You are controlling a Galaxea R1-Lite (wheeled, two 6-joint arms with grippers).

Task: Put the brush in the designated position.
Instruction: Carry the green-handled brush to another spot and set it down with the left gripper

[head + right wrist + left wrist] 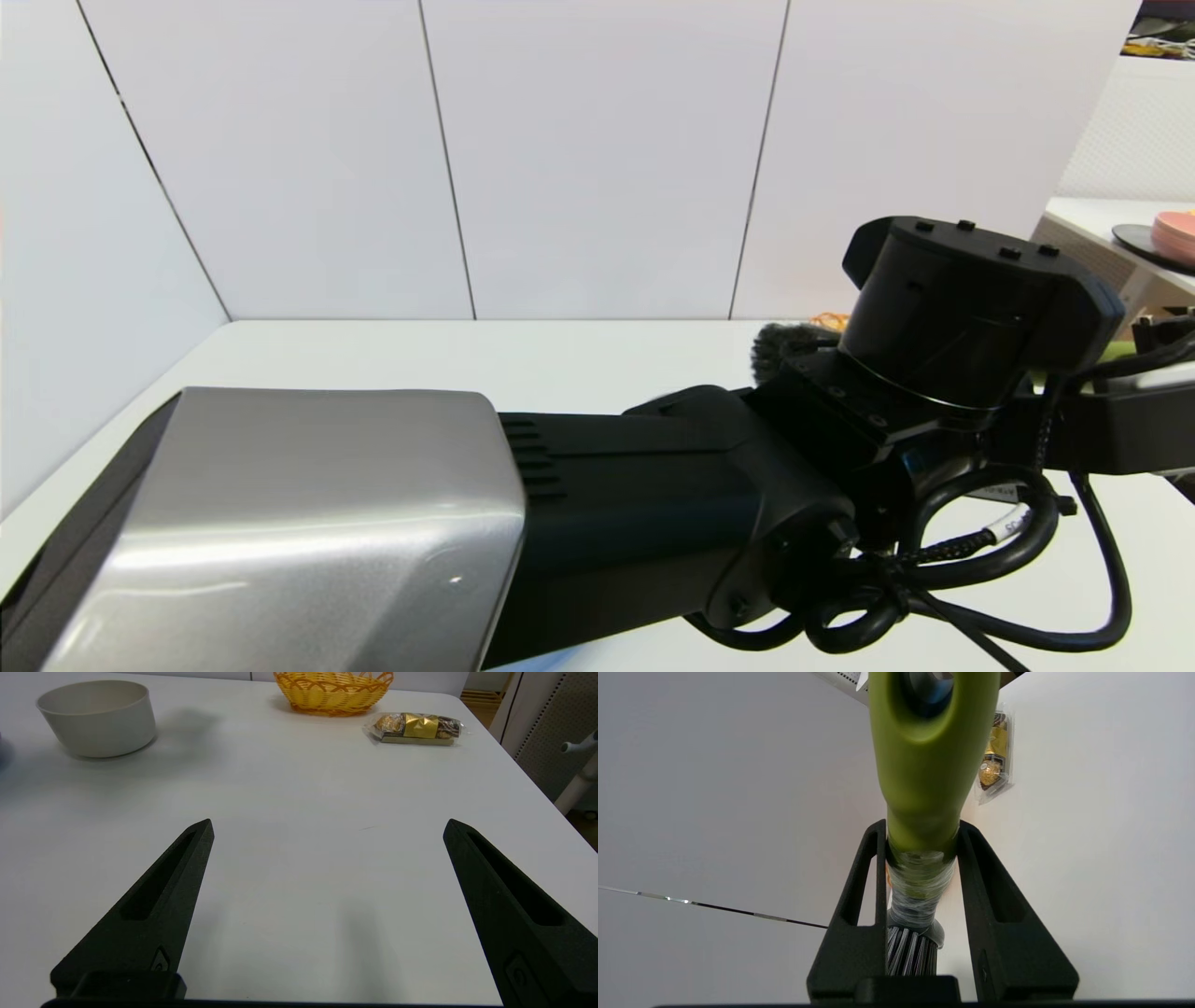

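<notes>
brush: while clamped in the left gripper (920, 858), the brush (927, 765) runs lengthwise between its fingers, handle outward, bristles toward the wrist
hidden: handle tip cropped
right gripper (327, 830): spread wide, above the counter (303, 812)

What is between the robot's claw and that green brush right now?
Nothing is: the left gripper is already closed on the brush, its two black fingers pressing the wrapped part of the handle just above the bristles. The right gripper is open over the bare table.
</notes>
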